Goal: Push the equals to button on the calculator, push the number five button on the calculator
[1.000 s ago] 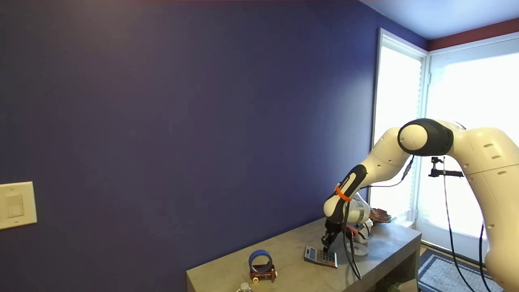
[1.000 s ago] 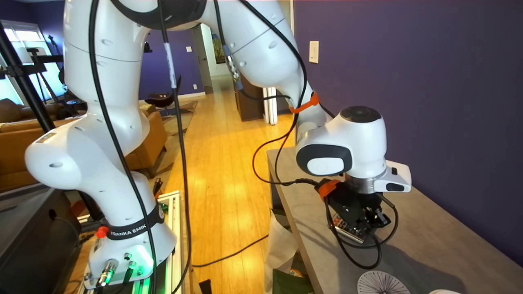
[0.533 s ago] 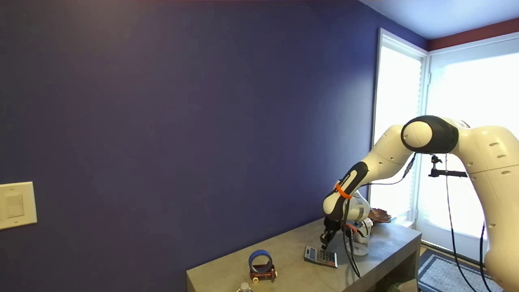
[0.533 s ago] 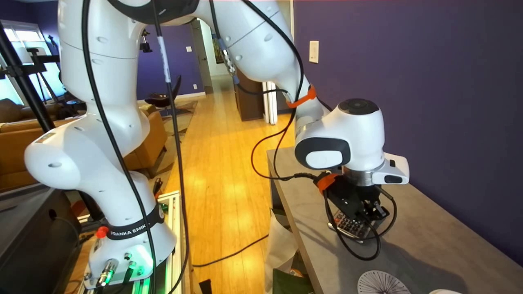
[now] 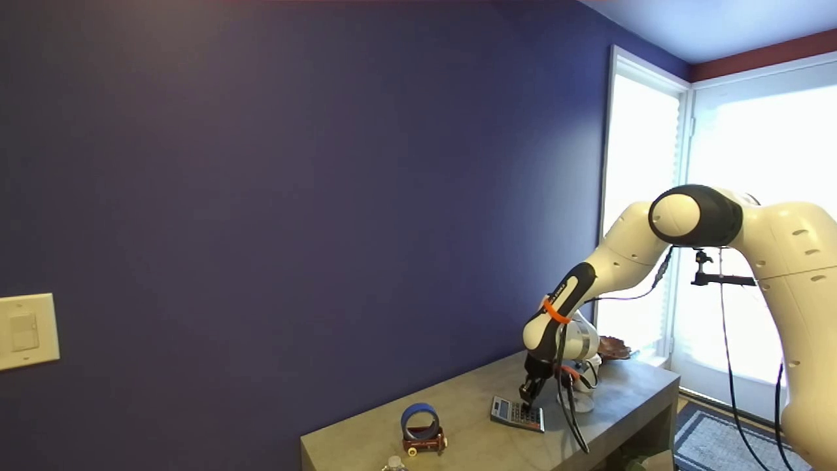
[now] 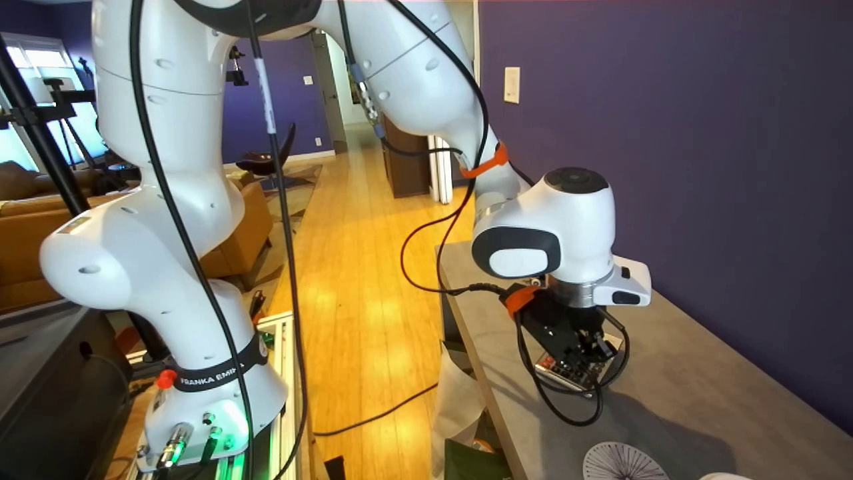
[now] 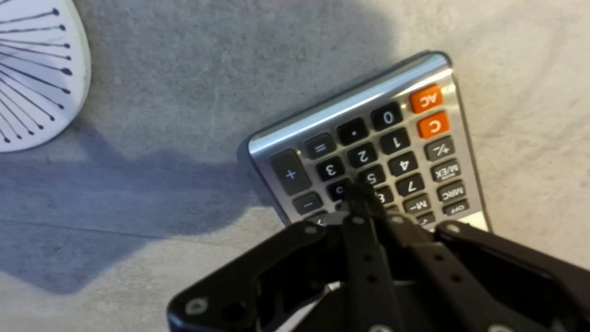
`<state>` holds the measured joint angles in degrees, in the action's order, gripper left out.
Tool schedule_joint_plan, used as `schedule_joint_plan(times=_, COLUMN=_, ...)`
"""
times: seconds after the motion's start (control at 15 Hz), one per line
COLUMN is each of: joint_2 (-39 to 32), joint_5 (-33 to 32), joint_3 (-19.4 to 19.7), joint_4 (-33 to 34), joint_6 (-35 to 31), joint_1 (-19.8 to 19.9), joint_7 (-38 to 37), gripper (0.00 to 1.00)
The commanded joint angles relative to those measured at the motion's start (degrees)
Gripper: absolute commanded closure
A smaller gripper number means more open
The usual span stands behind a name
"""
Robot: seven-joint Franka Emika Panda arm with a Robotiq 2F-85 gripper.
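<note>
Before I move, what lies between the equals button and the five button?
In the wrist view, the 3 button and the 2 button flank the straight path from the equals button to the five button.

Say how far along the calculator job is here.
Done: reaching the calculator; the closed jaws are right over it. Whether the = key, uncovered, was pushed can't be told. In hand: probably the 5 key, right beside the jaws, though contact is unclear. Left: finishing that press, plus the = key if unpushed.

Lowered the fingers [image 7: 356, 203] closer to the calculator [image 7: 366, 153] and shifted them slightly away from the purple wall [image 5: 314, 216].
</note>
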<state>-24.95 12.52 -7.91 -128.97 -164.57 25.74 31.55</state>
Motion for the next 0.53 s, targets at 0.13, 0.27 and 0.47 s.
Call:
schedule_joint_plan(times=0.13, joint_2=0.8, joint_5=1.0, joint_3=-2.5, joint_4=-1.1, joint_6=-0.6, joint_1=1.3, joint_7=1.1, gripper=1.0)
schedule_joint_plan(times=0.27, joint_2=0.7, joint_5=0.2, joint_3=-1.8, joint_4=-1.1, joint_6=-0.5, joint_1=0.7, joint_7=0.6, gripper=1.0)
schedule_joint_plan(times=0.47, joint_2=0.7, joint_5=0.2, joint_3=-1.8, joint_4=-1.1, joint_6=-0.2, joint_1=0.8, joint_7=0.6, gripper=1.0)
